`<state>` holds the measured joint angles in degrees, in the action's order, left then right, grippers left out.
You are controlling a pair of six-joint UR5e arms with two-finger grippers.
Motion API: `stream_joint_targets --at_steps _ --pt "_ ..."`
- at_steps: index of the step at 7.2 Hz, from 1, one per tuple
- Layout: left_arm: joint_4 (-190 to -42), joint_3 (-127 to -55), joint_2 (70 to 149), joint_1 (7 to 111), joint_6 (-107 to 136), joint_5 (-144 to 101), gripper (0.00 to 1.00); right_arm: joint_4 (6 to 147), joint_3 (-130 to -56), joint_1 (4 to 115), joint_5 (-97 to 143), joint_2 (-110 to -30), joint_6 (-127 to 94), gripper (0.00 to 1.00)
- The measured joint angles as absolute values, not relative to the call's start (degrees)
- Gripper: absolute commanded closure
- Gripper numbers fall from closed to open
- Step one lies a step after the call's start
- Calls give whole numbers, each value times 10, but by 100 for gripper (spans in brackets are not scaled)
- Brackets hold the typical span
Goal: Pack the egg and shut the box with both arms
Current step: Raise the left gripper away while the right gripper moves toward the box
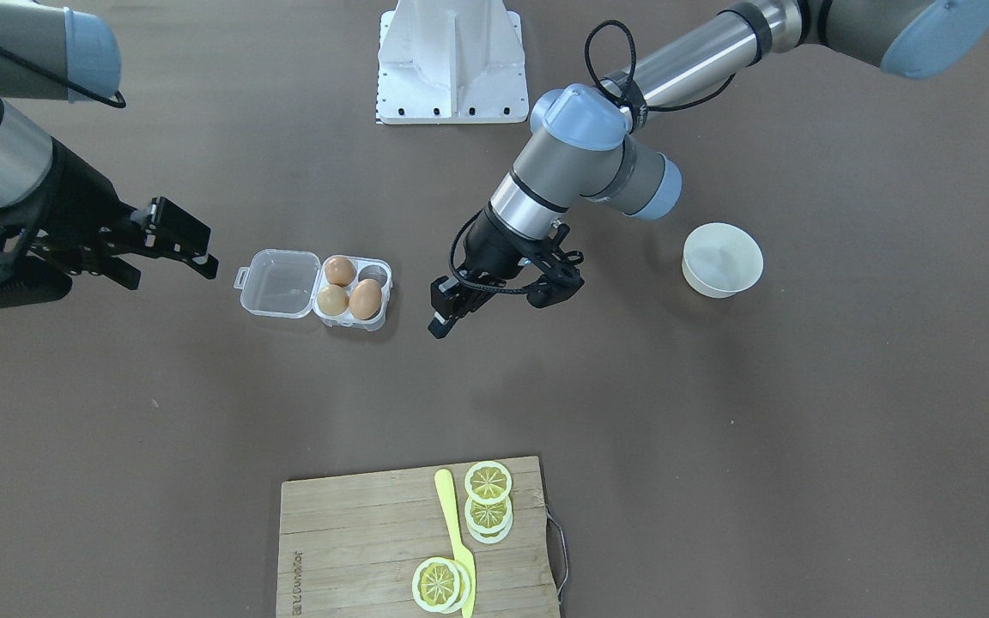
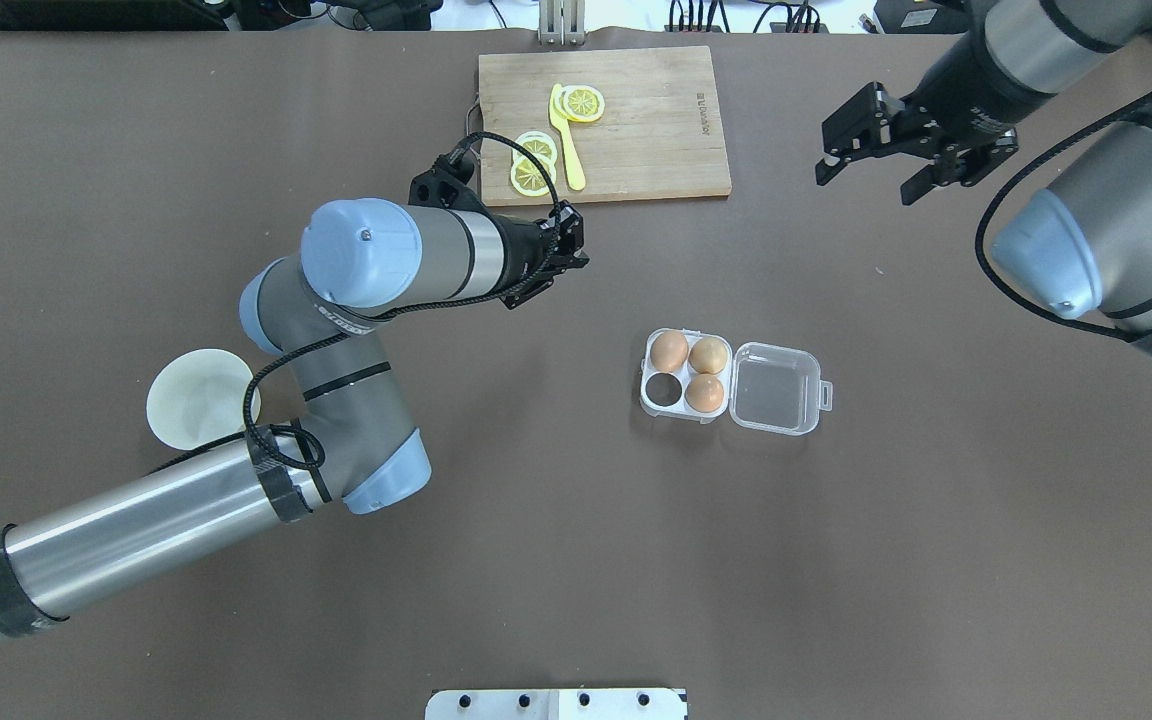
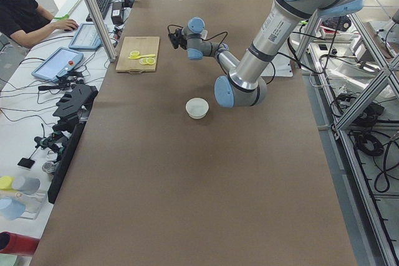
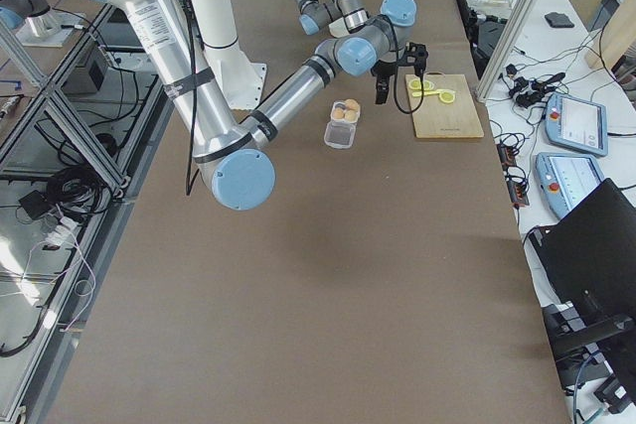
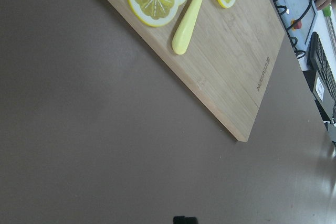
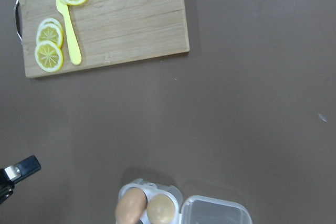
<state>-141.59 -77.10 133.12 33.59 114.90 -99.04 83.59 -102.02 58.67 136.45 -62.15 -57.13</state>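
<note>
The clear four-cell box (image 1: 278, 283) lies open mid-table, lid flat toward my right arm; it also shows in the overhead view (image 2: 776, 388) and right wrist view (image 6: 215, 214). Two orange-brown eggs (image 1: 366, 299) (image 1: 340, 270) and a paler tan egg (image 1: 332, 299) fill three cells; one cell (image 1: 373, 275) is empty. No egg lies outside the box. My left gripper (image 1: 499, 300) (image 2: 554, 262) is shut and empty, hovering beside the box's egg side. My right gripper (image 1: 172, 273) (image 2: 864, 180) is open and empty, off the lid side.
A round white bowl (image 1: 722, 257) (image 2: 198, 398) stands under my left arm's elbow. A wooden cutting board (image 1: 357, 541) (image 2: 656, 120) with lemon slices (image 1: 488, 482) and a yellow knife (image 1: 453, 524) lies at the table's far edge. The white robot base (image 1: 452, 60) is near.
</note>
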Motion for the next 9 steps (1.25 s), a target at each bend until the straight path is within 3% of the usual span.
stream_joint_targets --at_steps 1,2,3,9 --pt "-1416 -781 1319 351 1146 -1017 100 776 -988 561 1339 -606 -627 24" --pt "-1416 -790 1310 366 1144 -1041 100 745 -966 536 1308 -588 -668 76" --pt "-1416 -798 1301 376 1144 -1059 100 733 -951 519 1285 -571 -698 100" --pt "-1420 -808 1283 397 1143 -1081 100 726 -921 418 1209 -554 -701 100"
